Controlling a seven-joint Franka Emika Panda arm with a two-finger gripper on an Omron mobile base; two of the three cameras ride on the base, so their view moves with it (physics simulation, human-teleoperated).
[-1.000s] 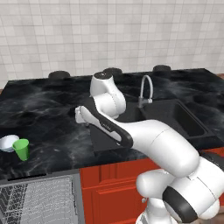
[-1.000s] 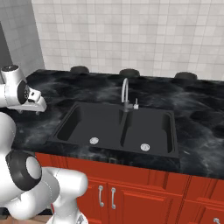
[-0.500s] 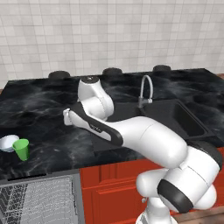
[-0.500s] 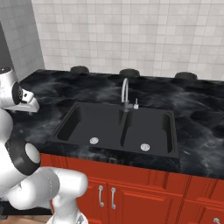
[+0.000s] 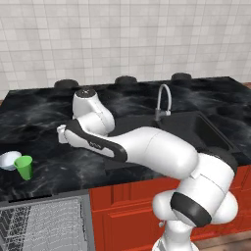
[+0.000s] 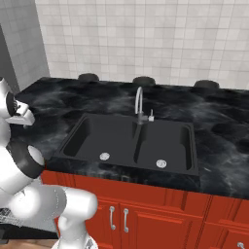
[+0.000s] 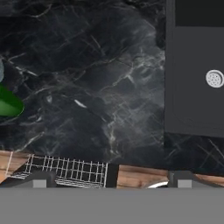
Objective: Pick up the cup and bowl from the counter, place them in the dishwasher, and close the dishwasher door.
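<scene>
The green cup stands at the left end of the black counter, touching the white bowl on its left. In the hand view the cup is at the left edge, with a sliver of the bowl above it. My gripper hovers over the counter to the right of the cup, well apart from it. It is open, its fingertips wide apart with nothing between them. The dishwasher's grey wire rack sticks out below the counter edge. The dishwasher door is open.
A matte black double sink with a chrome faucet lies to the right of the arm. Red cabinets run under the counter. Three dark knobs line the back edge by the tiled wall.
The arm has swung left across the counter, bringing the hand closer to the cup and bowl. Cup, bowl and base have stayed put.
</scene>
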